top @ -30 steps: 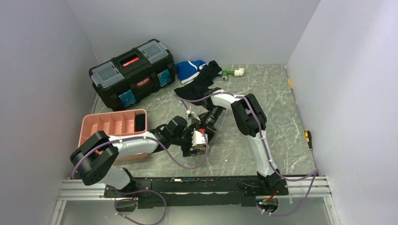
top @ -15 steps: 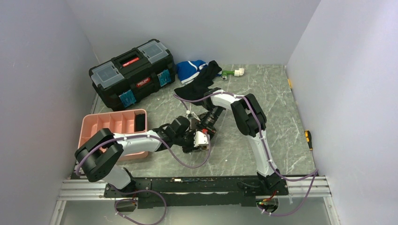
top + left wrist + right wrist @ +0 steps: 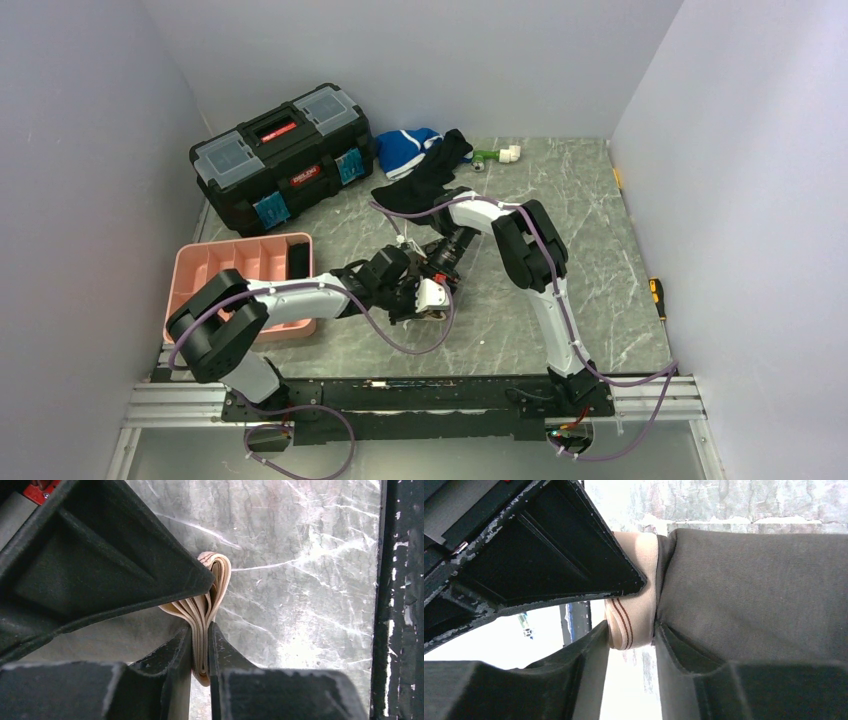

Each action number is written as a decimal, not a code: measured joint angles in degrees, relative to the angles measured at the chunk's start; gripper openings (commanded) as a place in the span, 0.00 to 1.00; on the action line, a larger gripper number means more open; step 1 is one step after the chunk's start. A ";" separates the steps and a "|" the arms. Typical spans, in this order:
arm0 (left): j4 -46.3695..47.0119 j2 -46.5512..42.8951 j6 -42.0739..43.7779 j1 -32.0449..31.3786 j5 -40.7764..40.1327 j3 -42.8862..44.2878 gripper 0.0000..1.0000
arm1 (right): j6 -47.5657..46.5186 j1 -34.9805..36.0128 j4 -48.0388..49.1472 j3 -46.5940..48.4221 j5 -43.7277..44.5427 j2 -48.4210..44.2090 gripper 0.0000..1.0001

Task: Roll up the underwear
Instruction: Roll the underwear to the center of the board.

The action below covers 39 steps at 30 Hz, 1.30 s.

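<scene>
Beige elastic waistband [image 3: 212,587], folded in layers, sits pinched tight in the left gripper [image 3: 200,650]. The right gripper [image 3: 630,630] is opening around the same band of the underwear [image 3: 749,595], whose grey cloth spreads to its right. Two dark stripes run along the band. Beyond both grippers, the red label on the toolbox [image 3: 283,155] is too small to read.

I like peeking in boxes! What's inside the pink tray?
In the pink tray, a dark bundle sits in the right-end compartment. The left arm covers its near side, so that part is hidden.
</scene>
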 measured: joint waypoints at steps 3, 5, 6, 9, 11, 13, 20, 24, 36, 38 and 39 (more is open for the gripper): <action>-1.18 0.09 -0.17 0.00 0.17 0.55 0.02 | 0.52 0.00 0.00 0.00 0.13 -0.33 0.49; -1.97 0.11 -0.31 0.26 0.44 0.83 0.00 | 0.87 -0.09 0.00 0.00 0.28 -1.07 0.51; -2.49 0.11 -0.57 0.48 0.57 1.03 0.00 | 1.11 -0.11 0.02 0.00 0.33 -1.79 0.52; -3.89 0.24 -1.27 1.44 1.62 1.66 0.00 | 1.66 -0.61 -0.02 0.00 0.48 -4.50 0.56; -4.50 0.70 -1.64 2.36 2.64 2.16 0.00 | 1.90 -1.31 0.00 0.00 0.79 -6.38 0.56; -5.70 1.36 -2.16 3.50 4.09 3.04 0.00 | 2.25 -2.38 0.07 -0.09 1.05 -8.22 0.56; -11.37 5.20 -4.20 8.63 11.06 8.09 0.00 | 6.12 -8.20 5.05 -7.61 1.64 -16.65 0.55; -16.76 9.73 -4.61 11.61 15.82 13.09 0.00 | 9.27 -11.23 9.40 -12.72 1.73 -21.79 0.54; -36.02 28.39 -3.06 14.32 26.62 33.31 0.00 | 17.86 -17.51 25.38 -27.71 1.29 -37.77 0.54; -38.82 30.67 -2.84 14.56 28.11 35.71 0.00 | 19.02 -17.57 28.39 -30.21 1.38 -40.92 0.55; -39.91 31.67 -2.78 14.67 28.87 36.74 0.00 | 19.43 -17.57 29.38 -31.12 1.46 -42.18 0.55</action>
